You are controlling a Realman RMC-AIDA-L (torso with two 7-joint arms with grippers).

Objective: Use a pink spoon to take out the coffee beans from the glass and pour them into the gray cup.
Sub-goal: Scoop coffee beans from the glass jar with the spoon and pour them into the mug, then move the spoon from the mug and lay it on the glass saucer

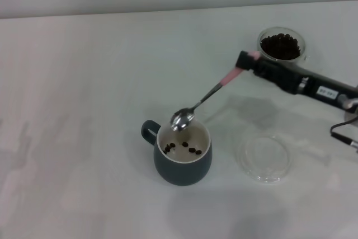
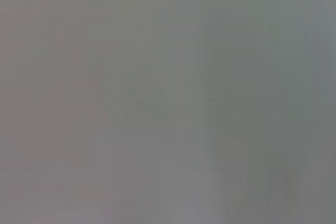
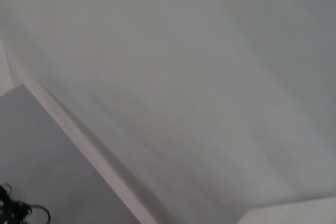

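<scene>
Right gripper [image 1: 248,62]: reaches in from the right, pinching the pink end of the spoon's handle.
Spoon [image 1: 205,101]: slopes down and away from the gripper; its bowl hangs over the cup's rim, with no beans visible in it.
Cup [image 1: 183,154]: below the spoon bowl, well apart from the gripper, upright on the table [image 1: 84,110], handle turned away from the gripper; a few beans [image 1: 189,149] lie inside.
Glass [image 1: 281,45]: just behind the gripper, holding many beans.
Clear dish [image 1: 264,157]: on the table below the right arm, beside the cup.
Left gripper: not seen in any view.
</scene>
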